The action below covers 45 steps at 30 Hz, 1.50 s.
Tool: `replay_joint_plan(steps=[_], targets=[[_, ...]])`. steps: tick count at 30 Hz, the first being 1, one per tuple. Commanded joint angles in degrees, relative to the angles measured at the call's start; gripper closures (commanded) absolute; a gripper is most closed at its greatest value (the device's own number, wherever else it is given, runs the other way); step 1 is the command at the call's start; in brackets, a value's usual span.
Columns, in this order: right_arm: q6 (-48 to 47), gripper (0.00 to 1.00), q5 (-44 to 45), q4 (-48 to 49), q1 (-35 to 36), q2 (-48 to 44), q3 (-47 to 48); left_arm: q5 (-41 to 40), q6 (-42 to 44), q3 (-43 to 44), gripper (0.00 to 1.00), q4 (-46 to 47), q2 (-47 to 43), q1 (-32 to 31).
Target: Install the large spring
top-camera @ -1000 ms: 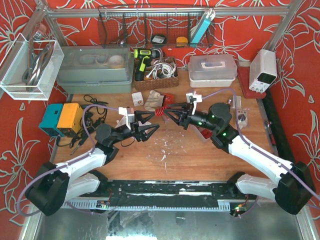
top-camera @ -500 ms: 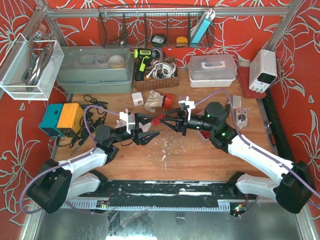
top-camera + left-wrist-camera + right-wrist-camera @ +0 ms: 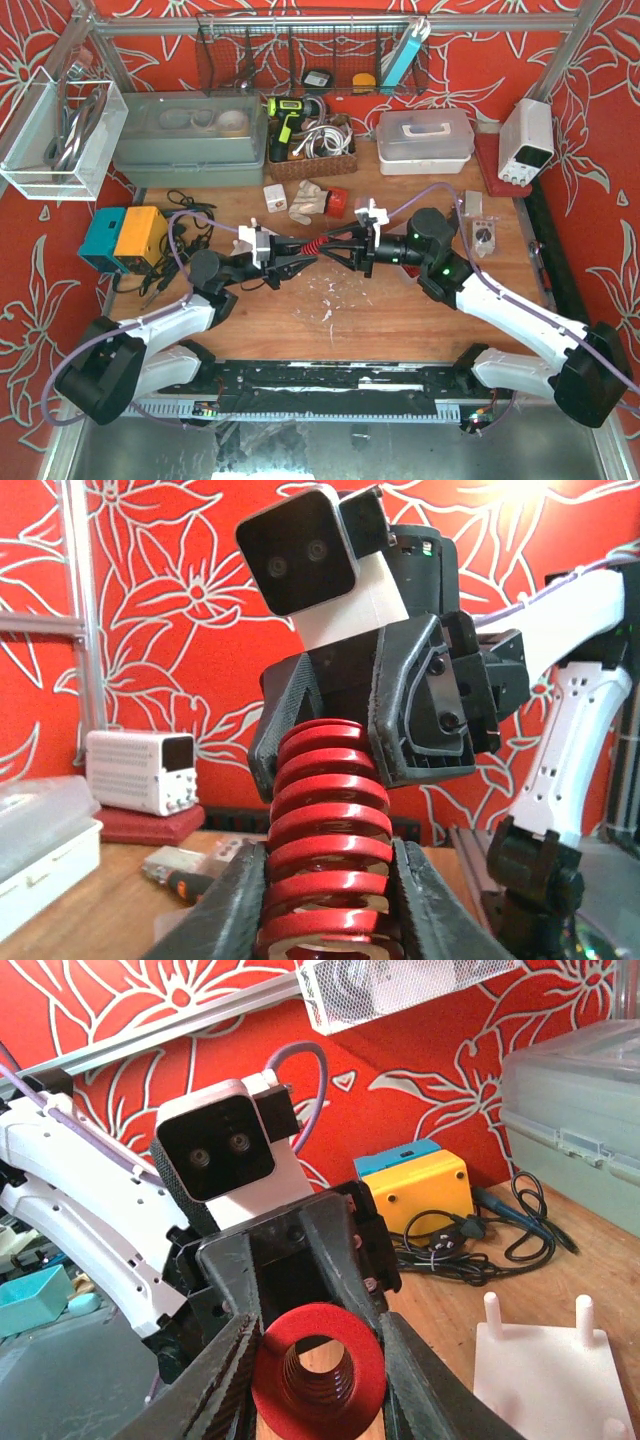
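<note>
Right gripper [image 3: 318, 1360] and left gripper [image 3: 325, 912] are each clamped on one end of the large red spring [image 3: 313, 248], which is held in the air between them above the wooden table [image 3: 390, 315]. It is judged stiff, weighty and smooth, and is best gripped across the end coils.

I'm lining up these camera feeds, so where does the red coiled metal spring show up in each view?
Top external: red coiled metal spring mid-table, lying level between the two arms.
Left wrist: the spring at lower centre, rising from the bottom edge.
Right wrist: the spring at bottom centre, seen end-on.
Shared landmark: red flower-patterned wall behind everything.
</note>
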Motion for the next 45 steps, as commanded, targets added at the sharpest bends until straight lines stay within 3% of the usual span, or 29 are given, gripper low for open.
replay_joint_plan(steps=[1,3,4,6,8,12,15,22,28,34,38,45], targets=[[-1.0,1.0,1.7,2.2,0.0,-1.0,-0.9,1.6,1.6,-0.4,0.83,2.3,-1.4,-0.2],[-1.3,1.0,2.8,1.6,0.0,-0.8,-1.3,1.7,1.8,-0.4,1.0,2.0,-2.0,-0.2],[-1.6,0.96,4.1,0.7,0.0,-0.7,-1.6,1.2,1.8,-0.2,1.0,1.1,-2.6,-0.2],[-2.7,0.64,8.0,-2.9,0.0,-1.3,-1.8,-2.4,2.6,0.5,1.0,-4.7,-4.9,-0.2],[-3.7,0.47,16.7,-9.5,0.0,-3.5,-1.0,-7.7,4.6,2.3,1.0,-15.8,-9.5,-0.2],[-6.5,0.23,35.5,-27.0,-0.1,-9.4,2.9,-27.4,5.4,9.1,1.0,-45.2,-16.4,-0.2],[-4.8,0.02,47.3,-32.8,-0.1,-12.3,3.0,-40.0,5.7,16.6,1.0,-65.8,-16.7,0.1],[0.4,0.01,63.5,-39.4,-0.1,-12.8,-1.2,-51.2,8.0,37.7,1.0,-98.7,-2.0,1.4],[1.0,0.01,66.3,-39.6,-0.1,-14.1,-3.4,-65.5,12.3,54.3,1.0,-119.4,11.9,1.7],[1.4,0.01,66.7,-38.3,-0.2,-16.6,-5.1,-71.5,14.2,62.6,1.0,-131.7,22.5,1.9],[1.6,0.01,67.3,-38.3,-0.2,-17.9,-5.4,-70.6,15.1,63.5,1.0,-138.3,28.1,3.2],[1.6,0.01,67.3,-38.2,-0.2,-19.6,-5.9,-70.4,17.7,61.9,1.0,-139.5,30.0,6.6]])
